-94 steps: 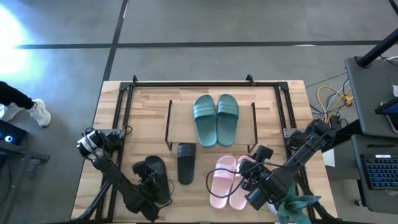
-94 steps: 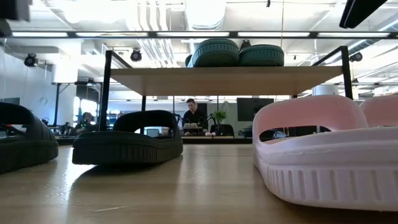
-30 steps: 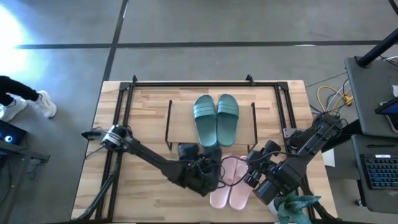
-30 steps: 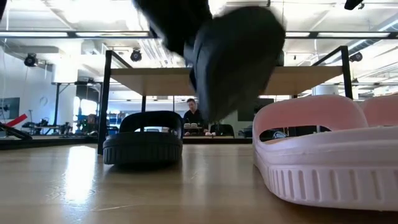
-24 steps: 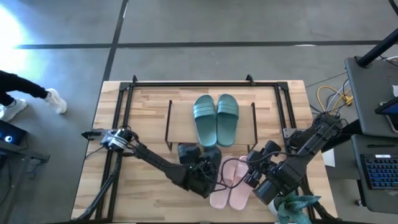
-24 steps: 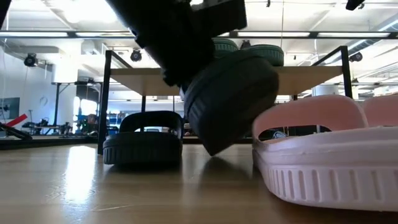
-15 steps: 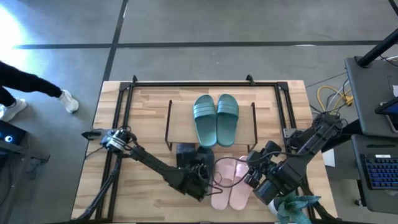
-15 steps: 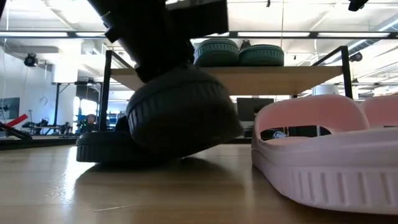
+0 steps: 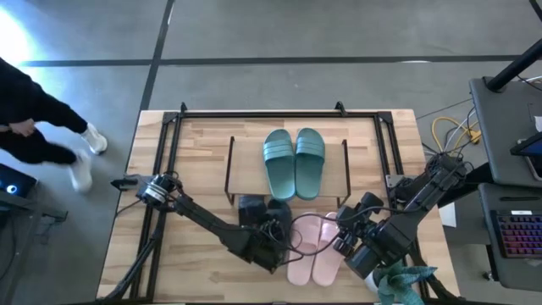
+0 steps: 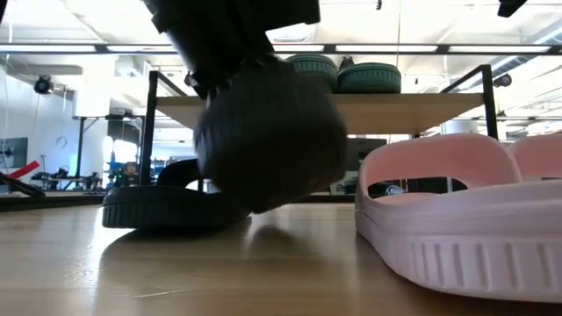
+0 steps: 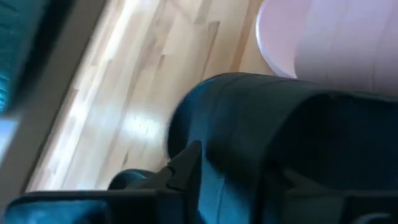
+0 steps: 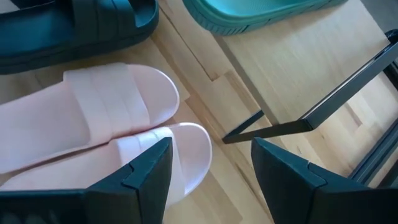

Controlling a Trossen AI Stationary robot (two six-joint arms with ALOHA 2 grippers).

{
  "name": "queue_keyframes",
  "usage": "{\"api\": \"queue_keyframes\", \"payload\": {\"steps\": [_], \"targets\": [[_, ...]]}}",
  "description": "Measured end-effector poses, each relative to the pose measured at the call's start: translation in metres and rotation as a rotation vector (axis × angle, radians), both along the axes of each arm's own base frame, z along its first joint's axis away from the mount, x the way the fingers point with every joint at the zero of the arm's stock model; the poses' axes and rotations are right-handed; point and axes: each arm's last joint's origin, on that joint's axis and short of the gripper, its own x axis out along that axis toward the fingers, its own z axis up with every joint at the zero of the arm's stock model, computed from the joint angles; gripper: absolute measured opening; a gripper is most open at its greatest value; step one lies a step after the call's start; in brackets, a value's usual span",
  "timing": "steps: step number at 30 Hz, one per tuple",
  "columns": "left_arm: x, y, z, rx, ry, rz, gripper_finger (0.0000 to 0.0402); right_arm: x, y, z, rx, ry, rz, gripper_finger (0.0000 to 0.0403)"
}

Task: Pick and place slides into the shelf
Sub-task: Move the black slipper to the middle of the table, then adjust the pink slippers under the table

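Left gripper (image 9: pixel 268 230) has brought the second black slide (image 10: pixel 268 145) in from the near-left and is lowering it beside its mate (image 9: pixel 252 207) at the shelf's (image 9: pixel 246 178) near edge; whether its fingers have let go cannot be told. The black pair is now close together, not yet under the board, where earlier the two lay apart. Teal pair (image 9: pixel 294 161) stays on top, pink pair (image 9: pixel 309 246) near-right; right gripper (image 12: pixel 211 180) waits half open, empty, over the pink.

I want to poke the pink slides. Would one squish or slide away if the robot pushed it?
The pink slides look like thick soft rubber, so one would probably squish slightly, not flop. Each lies flat on its wide sole on the smooth wooden table, so it would likely scoot rather than tip or roll.
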Motion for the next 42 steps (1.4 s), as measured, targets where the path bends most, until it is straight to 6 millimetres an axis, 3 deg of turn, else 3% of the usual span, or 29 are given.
{"api": "queue_keyframes", "payload": {"steps": [9,16,20,24,31,37,42], "targets": [[0.0,-0.001,-0.001,-0.045,0.019,-0.013,0.0176,0.0,0.0,0.0,0.0,0.001,0.002,0.021],[-0.004,-0.003,0.017,-0.204,0.051,-0.068,0.0228,-0.001,0.001,-0.001,0.04,0.051,0.014,0.021],[-0.013,-0.007,0.041,-0.419,0.085,-0.157,0.0235,-0.002,0.007,-0.003,0.166,0.136,0.026,0.021],[-0.027,-0.011,0.073,-0.66,0.076,-0.21,0.0235,0.002,0.022,-0.004,0.414,0.168,0.015,0.021],[-0.053,-0.019,0.099,-0.804,0.021,-0.207,0.0235,0.02,0.058,-0.012,0.797,-0.011,-0.023,0.021],[-0.062,-0.028,0.096,-0.81,0.027,-0.192,0.0235,0.027,0.076,-0.047,0.815,0.01,-0.136,0.021],[-0.065,-0.035,0.093,-0.792,0.032,-0.204,0.0235,0.022,0.074,-0.069,0.682,0.044,-0.292,0.0207]]}}
